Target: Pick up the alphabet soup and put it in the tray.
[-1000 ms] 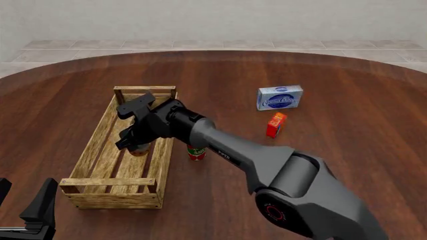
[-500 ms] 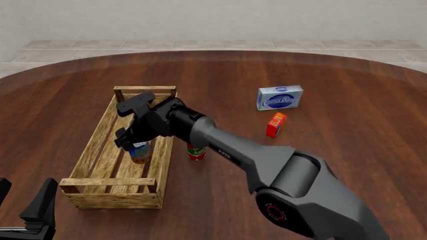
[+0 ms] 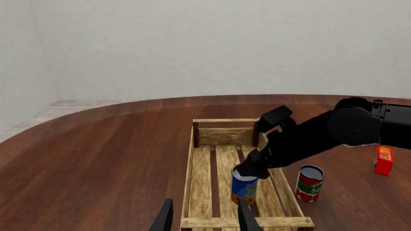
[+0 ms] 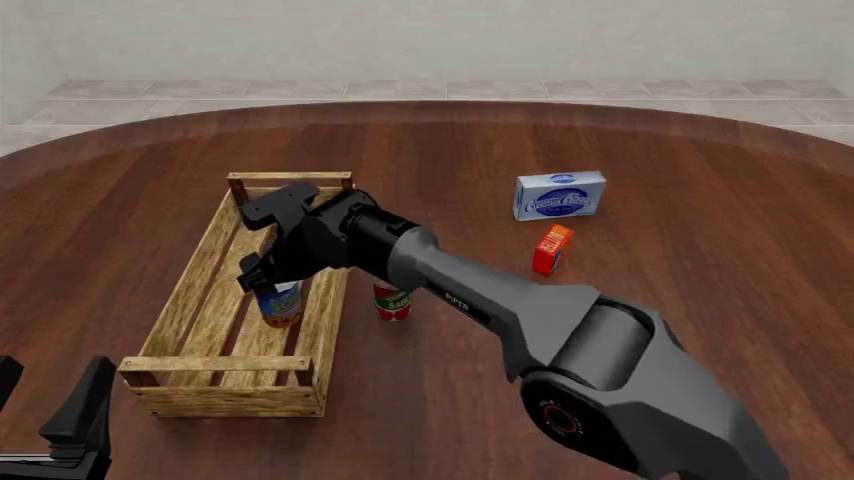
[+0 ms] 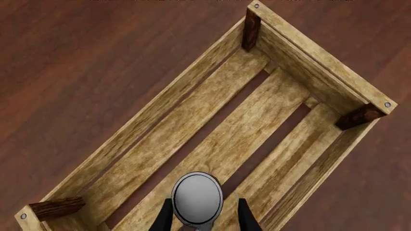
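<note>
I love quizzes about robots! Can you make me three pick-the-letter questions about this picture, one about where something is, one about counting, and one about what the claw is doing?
1. Where is the blue soup can?
A. Inside the wooden crate
B. Beside the blue-and-white box
C. On the floor

2. How many cans are there?
A. One
B. Two
C. Four

3. What is the right claw doing?
A. Resting far from the crate
B. Holding the small red box
C. Sitting around the top of the blue soup can

Answers: 1 A, the can stands upright between the crate's walls. 2 B, there is the blue can and a red-and-green can just outside the crate. 3 C, the right wrist view shows a finger on each side of the can's silver top, though whether they touch is unclear.
</note>
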{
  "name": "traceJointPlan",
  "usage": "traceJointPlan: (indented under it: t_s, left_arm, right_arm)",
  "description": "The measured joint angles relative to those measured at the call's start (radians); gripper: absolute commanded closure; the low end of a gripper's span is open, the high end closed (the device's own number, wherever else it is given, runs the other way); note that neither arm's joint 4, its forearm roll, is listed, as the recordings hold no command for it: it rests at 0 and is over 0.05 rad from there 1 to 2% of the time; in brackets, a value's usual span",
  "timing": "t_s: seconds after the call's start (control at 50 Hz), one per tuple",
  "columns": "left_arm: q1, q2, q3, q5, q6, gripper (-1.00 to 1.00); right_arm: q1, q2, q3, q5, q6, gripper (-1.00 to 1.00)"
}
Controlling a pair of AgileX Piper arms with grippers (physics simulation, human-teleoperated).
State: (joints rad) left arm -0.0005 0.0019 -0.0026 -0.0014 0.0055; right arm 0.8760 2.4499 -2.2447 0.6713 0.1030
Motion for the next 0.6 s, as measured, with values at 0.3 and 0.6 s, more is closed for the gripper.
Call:
traceJointPlan:
  t_s: [0.3, 0.6]
  left_arm:
    - [0.0, 0.0, 0.0, 0.0, 0.0, -1.0]
    - [0.0, 0.0, 0.0, 0.0, 0.0, -1.0]
  right_arm:
    - [0.012, -0.122, 0.127, -0.031, -0.004, -1.0]
    - [0.025, -0.27, 0.282, -0.066, -0.006, -1.0]
